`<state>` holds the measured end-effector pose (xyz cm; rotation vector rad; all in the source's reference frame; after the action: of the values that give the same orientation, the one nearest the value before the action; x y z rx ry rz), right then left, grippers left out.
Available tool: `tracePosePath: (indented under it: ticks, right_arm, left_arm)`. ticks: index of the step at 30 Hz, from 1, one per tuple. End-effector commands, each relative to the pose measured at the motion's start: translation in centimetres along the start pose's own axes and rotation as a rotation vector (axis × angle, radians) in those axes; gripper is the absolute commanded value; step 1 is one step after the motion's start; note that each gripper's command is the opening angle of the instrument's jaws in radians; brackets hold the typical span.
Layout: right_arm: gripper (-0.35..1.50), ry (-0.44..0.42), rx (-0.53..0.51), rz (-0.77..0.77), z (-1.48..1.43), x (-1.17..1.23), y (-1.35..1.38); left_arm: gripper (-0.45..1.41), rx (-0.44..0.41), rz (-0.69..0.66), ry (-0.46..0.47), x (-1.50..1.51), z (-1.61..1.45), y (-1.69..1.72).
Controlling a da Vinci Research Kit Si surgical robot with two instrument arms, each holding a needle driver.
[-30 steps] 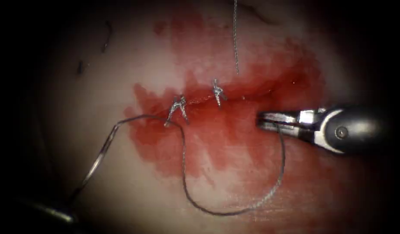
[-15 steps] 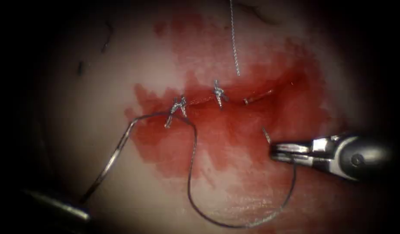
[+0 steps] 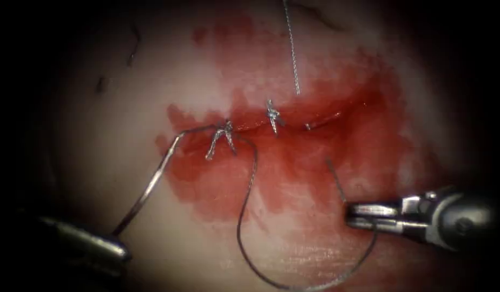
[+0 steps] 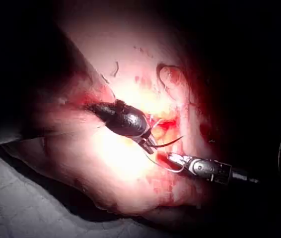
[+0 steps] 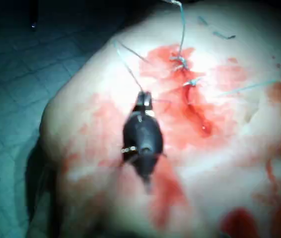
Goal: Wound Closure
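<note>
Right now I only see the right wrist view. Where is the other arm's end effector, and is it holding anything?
Observer: In the endoscope view, the left end effector is low on the left. It is shut on the thread, which runs up to the left knot on the cut.
Operator: And what has my end effector got?
Observer: The right end effector is shut on the needle, apparently near its thread end. The needle points up toward the cut, and I cannot tell whether its tip is in the tissue.
</note>
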<state>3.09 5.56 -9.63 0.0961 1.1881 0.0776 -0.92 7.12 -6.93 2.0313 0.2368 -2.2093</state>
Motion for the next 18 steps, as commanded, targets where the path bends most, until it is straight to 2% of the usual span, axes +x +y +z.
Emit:
tracePosePath:
  ticks: [1,5,14,18]
  right_arm:
    - [-0.35,0.005,0.012,-0.002,0.09,0.03,-0.08]
    - [-0.35,0.007,0.021,-0.005,0.04,0.09,-0.22]
    - [-0.35,0.009,0.031,-0.009,0.00,0.16,-0.36]
    - [-0.35,0.010,0.050,0.005,0.00,0.23,-0.51]
  left_arm:
    - [-0.35,0.014,0.002,-0.002,-0.05,0.05,-0.07]
    - [-0.35,0.041,0.001,-0.009,-0.09,0.04,-0.12]
    - [-0.35,0.043,0.000,-0.011,-0.10,0.03,-0.12]
    - [-0.35,0.043,0.000,-0.011,-0.10,0.03,-0.11]
